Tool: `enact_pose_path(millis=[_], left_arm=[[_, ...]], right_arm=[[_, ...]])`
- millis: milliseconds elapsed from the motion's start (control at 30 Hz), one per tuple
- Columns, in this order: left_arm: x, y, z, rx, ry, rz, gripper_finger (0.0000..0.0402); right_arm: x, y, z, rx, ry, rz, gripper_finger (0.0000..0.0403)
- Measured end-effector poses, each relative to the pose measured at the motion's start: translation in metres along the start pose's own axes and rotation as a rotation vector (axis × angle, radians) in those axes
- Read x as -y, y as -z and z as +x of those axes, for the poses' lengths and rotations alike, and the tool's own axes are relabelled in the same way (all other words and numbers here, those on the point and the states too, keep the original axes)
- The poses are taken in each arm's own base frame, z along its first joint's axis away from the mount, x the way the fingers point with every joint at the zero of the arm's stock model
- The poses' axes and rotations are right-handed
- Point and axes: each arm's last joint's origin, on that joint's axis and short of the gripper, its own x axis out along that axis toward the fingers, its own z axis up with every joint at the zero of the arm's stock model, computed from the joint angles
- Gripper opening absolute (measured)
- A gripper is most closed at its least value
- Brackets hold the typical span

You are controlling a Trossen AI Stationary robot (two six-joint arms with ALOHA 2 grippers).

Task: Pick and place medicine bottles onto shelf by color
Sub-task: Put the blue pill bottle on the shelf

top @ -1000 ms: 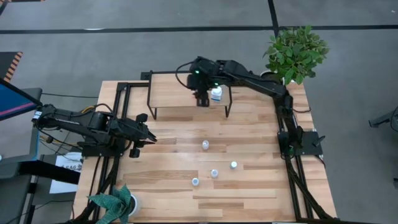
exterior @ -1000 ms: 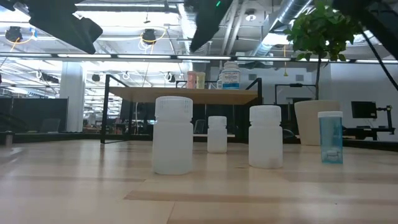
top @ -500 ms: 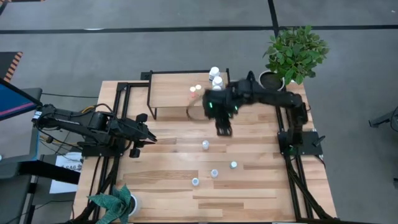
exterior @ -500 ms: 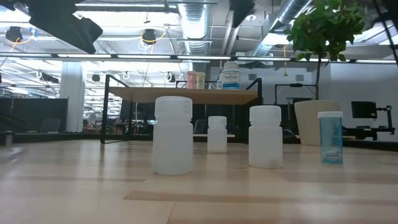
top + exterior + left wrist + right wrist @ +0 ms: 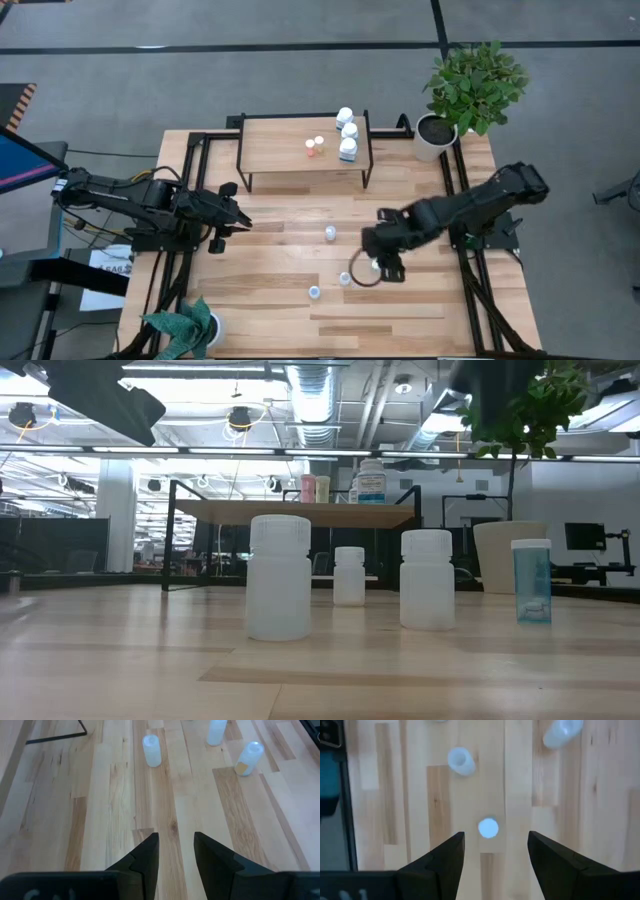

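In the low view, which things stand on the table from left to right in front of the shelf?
Large white bottle → small white bottle farther back → second large white bottle → blue-tinted bottle.

The right arm reaches from the right side toward the middle of the table, bent at its elbow, with its wrist turned down. The right gripper (image 5: pixel 387 266) hangs well above the wood and points straight down. Its two dark fingers (image 5: pixel 447 857) stand wide apart with nothing between them. The left arm lies stretched out low at the left side, waiting. The left gripper (image 5: pixel 240 220) points toward the middle of the table. Its two fingers (image 5: pixel 147 855) are only partly closed, and they hold nothing.
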Motion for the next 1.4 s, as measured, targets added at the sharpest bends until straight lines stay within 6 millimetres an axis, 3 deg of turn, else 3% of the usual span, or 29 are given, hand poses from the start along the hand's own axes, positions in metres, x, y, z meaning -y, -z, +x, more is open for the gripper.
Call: enact_pose_path(millis=[200, 467, 1000, 1400], left_arm=[[0.000, 0.000, 0.000, 0.000, 0.000, 0.000, 0.0109], [0.000, 0.000, 0.000, 0.000, 0.000, 0.000, 0.0109], [0.000, 0.000, 0.000, 0.000, 0.000, 0.000, 0.0109], [0.000, 0.000, 0.000, 0.000, 0.000, 0.000, 0.0109]], right_arm=[[-0.011, 0.038, 0.026, 0.030, 0.060, 0.166, 0.0240], [-0.021, 0.059, 0.061, 0.010, 0.094, 0.265, 0.0240], [-0.012, 0.051, 0.126, -0.104, 0.207, 0.345, 0.0240], [-0.013, 0.040, 0.133, -0.049, 0.129, 0.295, 0.0240]])
